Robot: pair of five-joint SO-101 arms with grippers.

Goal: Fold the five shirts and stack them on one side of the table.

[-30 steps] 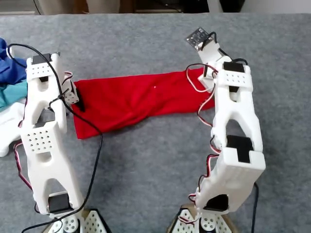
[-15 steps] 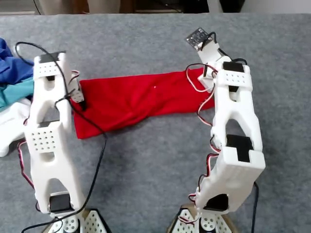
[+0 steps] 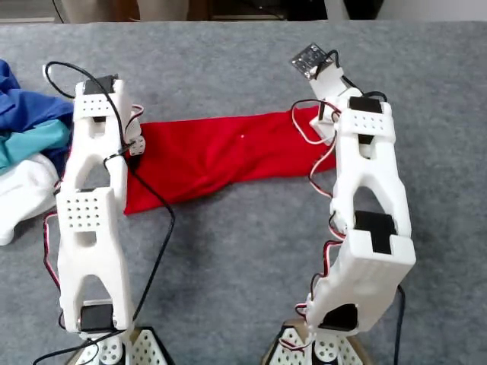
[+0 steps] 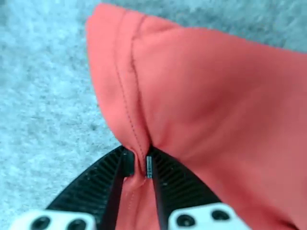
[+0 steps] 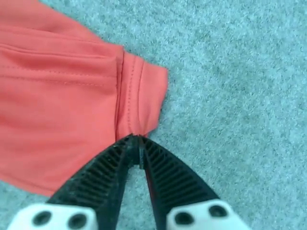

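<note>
red shirt (image 3: 228,156): lying as a long narrow band across the grey table (image 3: 228,266), stretching between the two arms, one end at each gripper.
left gripper (image 4: 138,160): clamping down on a stitched hem at one end of the red shirt, cloth bunching into a ridge right at the tips.
right gripper (image 5: 139,143): pinching the other end at a hemmed corner, fingers almost meeting on the fabric, sitting low over the table.
pile (image 3: 27,144): sitting at the table edge on the left arm's side, just beside that arm, apart from the red shirt; blue, teal and white cloth crumpling together, the white part spilling toward the near edge.
done so far: looking like one lengthwise fold on the red shirt and nothing more (going by the narrow band and the doubled hems in both wrist views).
in hand: holding both ends at once, probably setting up the crosswise fold, end over end.
still waiting: finishing the red shirt's folds, setting it down on one side, then working through the pile; nothing in the pile looking folded, stack not yet started as far as judging from the high view.
shirt count: making out four colours (red, blue, teal, white); fifth possibly hiding under the pile, not telling.
progress: sitting early, roughly partway through the first of five.
watch for: keeping the two ends level while folding, avoiding dragging the band into the pile.
</note>
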